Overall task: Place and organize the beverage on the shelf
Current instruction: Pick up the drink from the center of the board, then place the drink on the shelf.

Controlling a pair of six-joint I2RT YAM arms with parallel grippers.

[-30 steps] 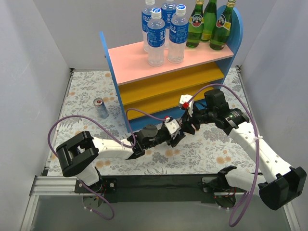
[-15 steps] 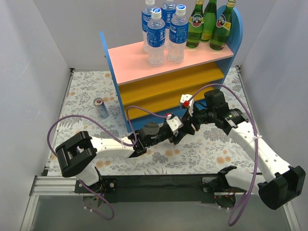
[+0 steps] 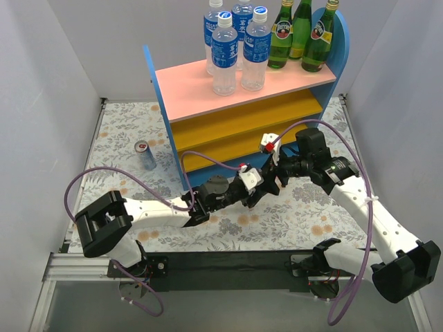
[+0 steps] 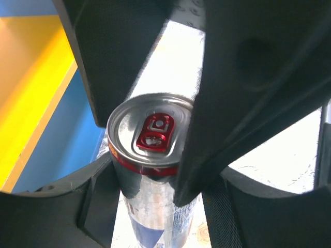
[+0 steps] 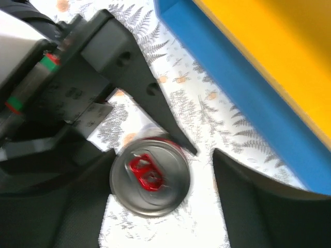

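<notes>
Cans seem to be all that is left off the shelf (image 3: 154, 76). The clear bottles (image 3: 225, 55) and green bottles (image 3: 299, 31) stand together on its pink top board (image 3: 190, 86), with the yellow boards (image 3: 235, 124) below them.

One can (image 4: 147, 175) is at the middle of the table (image 3: 124, 131), just in front of the shelf's blue bottom edge, and both claws meet on it. It is upright, its long axis vertical, its red tab (image 4: 154, 132) facing up. Whether its base rests on the table or hangs just above it I cannot tell.

The left claw (image 3: 256, 187) reaches in from the near-left side with a finger pressed to either flank of the can, so I take it to be gripping. The right claw (image 5: 163, 155) comes in from the right side and straddles the same can from above with its jaws well parted. One finger is close against the rim and the other stands clear of it, so it holds nothing.

What matters for the next move, as I judge it, is that the shelf lies straight beyond the can, toward the far edge. The left claw must carry the can that way while keeping it upright, which needs the right claw out of the path first.

The other can (image 3: 145, 155) stands alone toward the left edge of the table, beside the shelf's left panel and nearer the left arm (image 3: 159, 211).
</notes>
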